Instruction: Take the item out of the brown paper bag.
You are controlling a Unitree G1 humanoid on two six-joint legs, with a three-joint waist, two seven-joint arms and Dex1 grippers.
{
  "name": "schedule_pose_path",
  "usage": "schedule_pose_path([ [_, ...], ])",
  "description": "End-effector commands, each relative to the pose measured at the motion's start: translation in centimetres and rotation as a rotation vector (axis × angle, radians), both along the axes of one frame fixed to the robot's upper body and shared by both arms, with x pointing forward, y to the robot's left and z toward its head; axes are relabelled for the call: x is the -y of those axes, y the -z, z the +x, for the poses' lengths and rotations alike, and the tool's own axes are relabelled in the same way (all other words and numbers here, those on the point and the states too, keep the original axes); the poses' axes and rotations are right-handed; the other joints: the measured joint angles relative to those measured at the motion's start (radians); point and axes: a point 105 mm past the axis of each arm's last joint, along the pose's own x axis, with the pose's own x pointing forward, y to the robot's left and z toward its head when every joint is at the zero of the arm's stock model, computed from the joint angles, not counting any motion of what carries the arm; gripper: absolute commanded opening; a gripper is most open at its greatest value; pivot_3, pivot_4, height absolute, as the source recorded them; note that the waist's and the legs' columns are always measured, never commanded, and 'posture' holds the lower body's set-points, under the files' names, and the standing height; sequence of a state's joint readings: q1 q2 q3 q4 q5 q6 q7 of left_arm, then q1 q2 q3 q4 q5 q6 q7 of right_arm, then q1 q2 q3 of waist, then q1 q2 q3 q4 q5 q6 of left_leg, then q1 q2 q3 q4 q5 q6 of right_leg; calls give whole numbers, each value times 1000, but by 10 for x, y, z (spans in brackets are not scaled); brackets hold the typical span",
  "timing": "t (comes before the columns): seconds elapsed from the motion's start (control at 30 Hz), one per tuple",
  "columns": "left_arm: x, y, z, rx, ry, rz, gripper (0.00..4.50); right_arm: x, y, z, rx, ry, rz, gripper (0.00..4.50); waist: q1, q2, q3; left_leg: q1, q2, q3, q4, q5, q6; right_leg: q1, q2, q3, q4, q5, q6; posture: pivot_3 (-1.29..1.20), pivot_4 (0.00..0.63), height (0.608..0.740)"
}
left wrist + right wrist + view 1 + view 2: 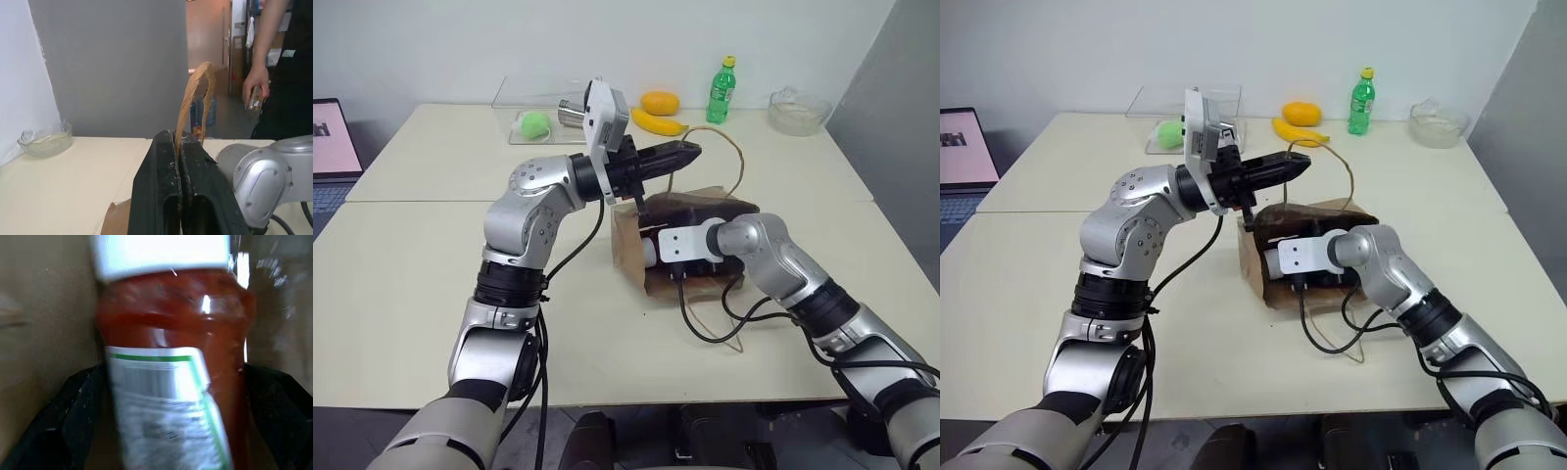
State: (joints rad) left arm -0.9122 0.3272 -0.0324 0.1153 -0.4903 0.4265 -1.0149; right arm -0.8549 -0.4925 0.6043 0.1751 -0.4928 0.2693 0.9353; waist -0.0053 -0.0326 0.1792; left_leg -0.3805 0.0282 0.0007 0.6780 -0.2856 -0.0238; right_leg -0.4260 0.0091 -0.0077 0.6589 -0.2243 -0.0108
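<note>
My left pincer [180,147] pinches the bag's handle [195,98]; my right pincer [166,396], spread wide, straddles the sauce bottle [171,357] inside the bag [631,250].

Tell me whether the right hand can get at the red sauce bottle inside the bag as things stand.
Probably yes: the left hand holds a bag handle up, and the sauce bottle sits between the right hand's open fingers.

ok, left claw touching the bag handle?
Touching. The left wrist view shows the left claw shut on the brown paper bag's handle, whose loop rises from between its fingers.
</note>
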Motion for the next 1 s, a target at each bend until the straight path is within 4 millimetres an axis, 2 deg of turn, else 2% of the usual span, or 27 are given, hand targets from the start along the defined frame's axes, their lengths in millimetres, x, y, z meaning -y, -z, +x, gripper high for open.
schedule_pose_path([
  [0.03,1,-17,-10,68,26,-38,0,8,7,11,11,33,-40,4466,0,0,0,0,0,0,0,0,0,0,0,0,0,0,0,0,150,740],
  [0.13,-1,-15,-10,72,19,-31,0,8,5,14,26,21,-28,3901,-1,0,0,0,0,0,0,0,0,0,0,0,0,0,0,0,150,740],
  [0.17,-1,-14,-10,73,17,-29,0,8,4,13,24,14,-22,3499,-1,0,0,0,0,0,0,0,0,0,0,0,1,0,0,0,150,740],
  [0.2,-2,-13,-10,72,14,-27,0,7,1,13,37,5,-10,3301,-1,0,0,0,0,0,0,0,0,0,0,0,1,0,0,0,150,740],
  [0.27,-4,-12,-8,71,2,-24,0,6,-10,11,69,-12,29,3084,-1,0,0,0,0,0,0,0,0,0,-1,0,1,0,0,0,150,740],
  [0.47,-6,-9,-3,74,-23,-19,0,1,-43,-6,106,-91,128,3050,0,0,0,0,0,0,0,0,0,0,-1,0,0,0,0,0,150,740],
  [0.67,-6,-6,1,87,-36,-6,0,10,-70,-31,97,-154,183,3049,1,0,0,0,0,-1,0,0,0,0,-1,-1,0,0,1,0,150,740],
  [1.0,-4,-6,6,92,-51,-4,0,10,-94,-79,-53,-330,290,3035,0,0,0,0,0,-1,0,0,0,0,-1,-1,0,-2,3,0,150,740],
])
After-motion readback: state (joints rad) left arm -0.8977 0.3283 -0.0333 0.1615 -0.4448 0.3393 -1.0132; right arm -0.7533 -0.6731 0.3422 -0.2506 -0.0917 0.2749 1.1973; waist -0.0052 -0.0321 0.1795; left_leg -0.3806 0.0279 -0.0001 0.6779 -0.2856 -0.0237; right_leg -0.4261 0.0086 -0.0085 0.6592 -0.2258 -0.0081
